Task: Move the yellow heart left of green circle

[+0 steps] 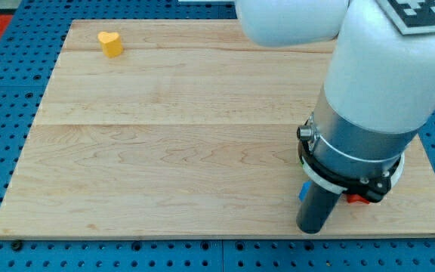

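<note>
So the yellow heart (111, 44) is sitting in the frame's upper left on the table (165, 151) — my tip (309, 229) is resting at lower right, diagonally far off. No gripper here; green circle's probably hiding behind the arm.

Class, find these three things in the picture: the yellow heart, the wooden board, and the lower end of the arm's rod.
yellow heart (111, 44): camera view, on its top face.
wooden board (172, 151): camera view, on a bare part of its middle.
my tip (309, 229): camera view, at the rod's very end, far from the heart.
</note>
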Tool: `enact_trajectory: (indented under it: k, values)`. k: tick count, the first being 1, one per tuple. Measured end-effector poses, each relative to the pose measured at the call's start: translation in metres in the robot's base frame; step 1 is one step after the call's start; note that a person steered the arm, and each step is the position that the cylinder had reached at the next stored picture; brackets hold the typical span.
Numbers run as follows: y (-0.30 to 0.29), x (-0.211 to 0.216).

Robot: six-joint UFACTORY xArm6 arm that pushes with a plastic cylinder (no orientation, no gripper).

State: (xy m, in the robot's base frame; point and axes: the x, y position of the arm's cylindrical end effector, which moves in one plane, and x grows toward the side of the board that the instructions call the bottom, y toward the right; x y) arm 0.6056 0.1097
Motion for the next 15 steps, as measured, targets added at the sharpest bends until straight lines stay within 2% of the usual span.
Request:
enact_trajectory:
  k: [1,3,4,5,6,7,8,9,10,11,12,13,14,15]
  values:
    - [-0.068,0.013]
    - [-0.261,-0.128]
    - [-0.310,-0.157]
    - [-0.311,-0.157]
    - [-0.395,-0.188]
    - [-0.414,-0.225]
    - [-0.414,-0.303]
    - [-0.403,-0.362]
    - [-0.305,-0.348]
    - [-0.191,-0.309]
    - [-0.214,-0.308]
    - [-0.200,-0.309]
    - [-0.129,-0.326]
    - [-0.098,-0.253]
